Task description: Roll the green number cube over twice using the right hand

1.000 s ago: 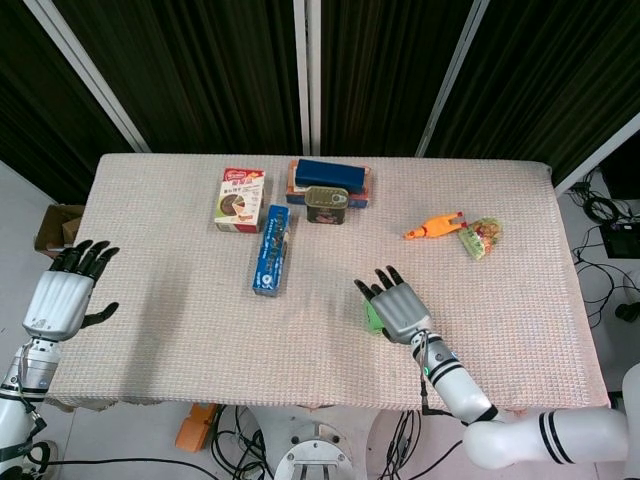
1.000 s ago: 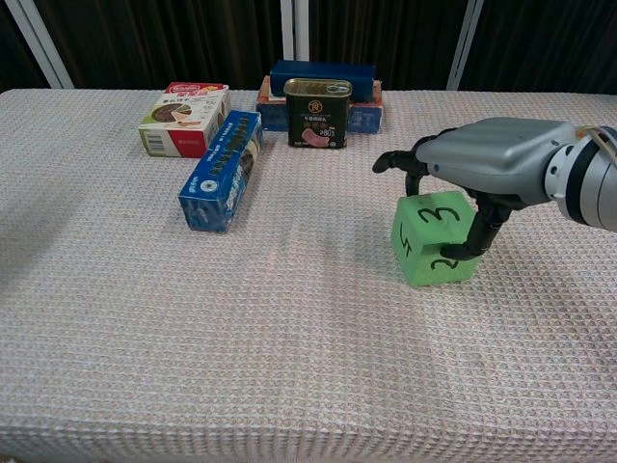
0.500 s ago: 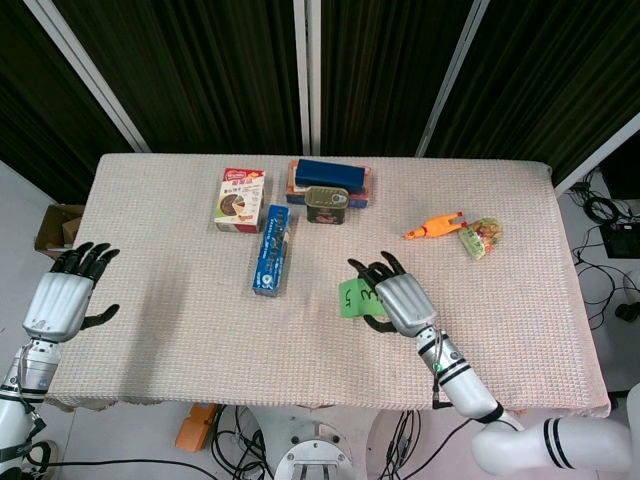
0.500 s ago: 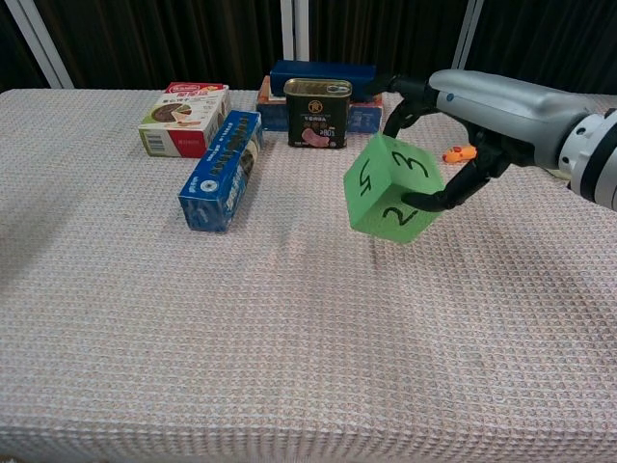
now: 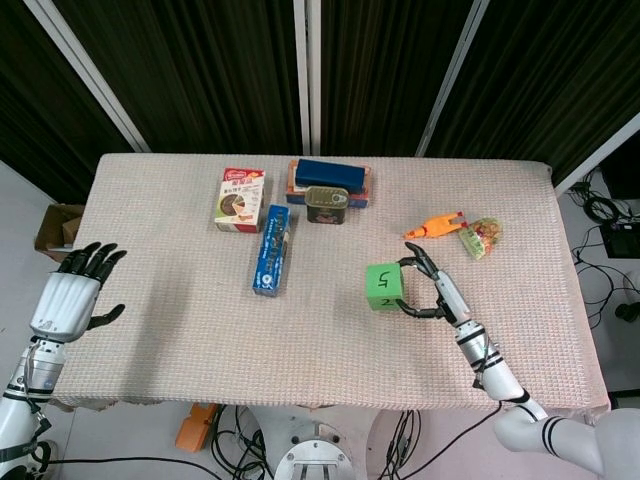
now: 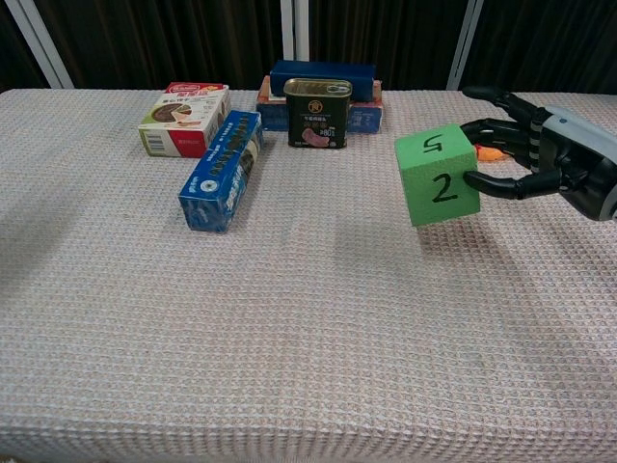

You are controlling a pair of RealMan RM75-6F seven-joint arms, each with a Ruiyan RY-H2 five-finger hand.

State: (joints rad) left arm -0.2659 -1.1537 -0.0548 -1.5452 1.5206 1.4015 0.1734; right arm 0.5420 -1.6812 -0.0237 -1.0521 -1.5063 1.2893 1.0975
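Note:
The green number cube (image 5: 384, 286) (image 6: 437, 178) is right of the table's middle, with a 5 on top and a 2 on the face toward the chest camera. It looks lifted slightly off the cloth. My right hand (image 5: 435, 292) (image 6: 554, 159) grips it from its right side, thumb on the front face and the other fingers reaching behind its top edge. My left hand (image 5: 70, 300) hangs open beyond the table's left edge, fingers spread, holding nothing; the chest view does not show it.
A long blue box (image 5: 271, 250) lies left of the cube. Behind it are a red snack box (image 5: 240, 198), a tin can (image 5: 326, 204) and a flat blue box (image 5: 330, 175). An orange toy chicken (image 5: 433, 227) and a snack bag (image 5: 481, 237) lie behind my right hand.
The cube was lifted from the cloth, swung left and tilted, then turned so 5 faces up and 2 faces front. My right hand went from palm-down over it to its right side.

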